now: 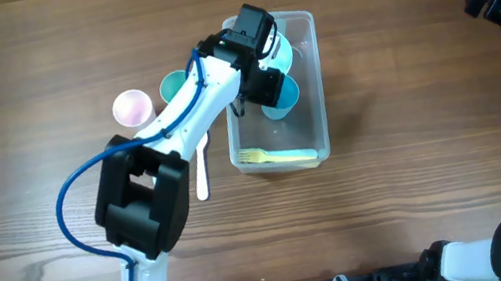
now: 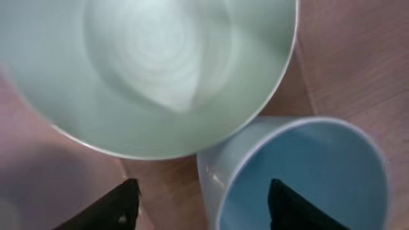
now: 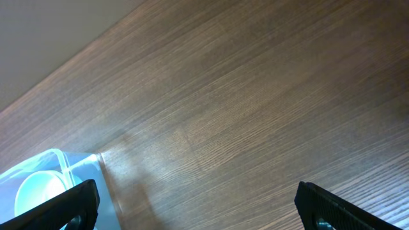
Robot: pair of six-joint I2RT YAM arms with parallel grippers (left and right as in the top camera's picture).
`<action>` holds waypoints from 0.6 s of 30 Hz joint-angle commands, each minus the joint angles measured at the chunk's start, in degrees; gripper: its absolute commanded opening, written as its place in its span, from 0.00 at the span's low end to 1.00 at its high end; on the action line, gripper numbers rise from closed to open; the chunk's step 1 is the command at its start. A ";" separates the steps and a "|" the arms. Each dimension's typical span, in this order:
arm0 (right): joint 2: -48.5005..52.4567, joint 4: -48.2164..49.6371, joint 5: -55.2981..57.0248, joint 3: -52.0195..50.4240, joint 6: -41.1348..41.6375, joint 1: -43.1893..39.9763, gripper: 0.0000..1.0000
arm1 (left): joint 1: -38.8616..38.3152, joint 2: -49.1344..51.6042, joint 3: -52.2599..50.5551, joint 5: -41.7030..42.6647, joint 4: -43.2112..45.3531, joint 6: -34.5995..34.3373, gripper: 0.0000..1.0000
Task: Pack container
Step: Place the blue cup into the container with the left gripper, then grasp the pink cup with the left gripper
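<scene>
The container is pretty much straight under the left pincer, and I'd say that's what the next move hangs on. The pincer is spread wide and isn't squeezing anything. The rim of a blue cup does poke up between its fingers, and a pale green bowl sits right next to the cup, toward the container's far end. A yellow fork lies across the near end, so the container's long axis runs near-to-far from the robot. Everything not packed yet is off the container's left side on the table: a pink cup, a teal cup half hidden by the arm, and a white utensil just beside the left wall. The right pincer is also spread open with nothing in it. It's well off to the container's right and only catches a corner of it. My guess is the left arm takes the leftovers, since it's way closer.
</scene>
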 commanded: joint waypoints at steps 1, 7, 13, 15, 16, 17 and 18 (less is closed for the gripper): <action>0.59 0.00 -0.24 0.07 0.87 0.02 1.00 | -0.04 -0.90 7.04 -0.13 -2.60 -1.18 0.78; 0.59 0.00 -0.24 0.07 0.87 0.02 1.00 | 0.31 -4.85 11.54 -0.87 -6.36 -4.76 0.82; 0.59 0.00 -0.24 0.07 0.87 0.02 1.00 | 9.35 -9.60 11.54 -7.02 -18.27 -13.68 0.84; 0.59 0.00 -0.24 0.09 0.85 0.02 1.00 | 14.58 -9.57 11.52 -5.27 -22.16 -14.40 0.84; 0.59 0.00 -0.24 0.07 0.85 0.02 1.00 | 17.07 -9.20 11.39 -4.35 -23.96 -14.43 0.80; 0.59 0.02 -0.24 0.07 0.87 0.02 1.00 | 19.32 -8.90 10.93 -4.22 -25.62 -14.56 0.79; 0.59 0.00 -0.24 0.07 0.87 0.02 1.00 | 20.63 -8.74 10.47 -4.22 -26.25 -14.56 0.78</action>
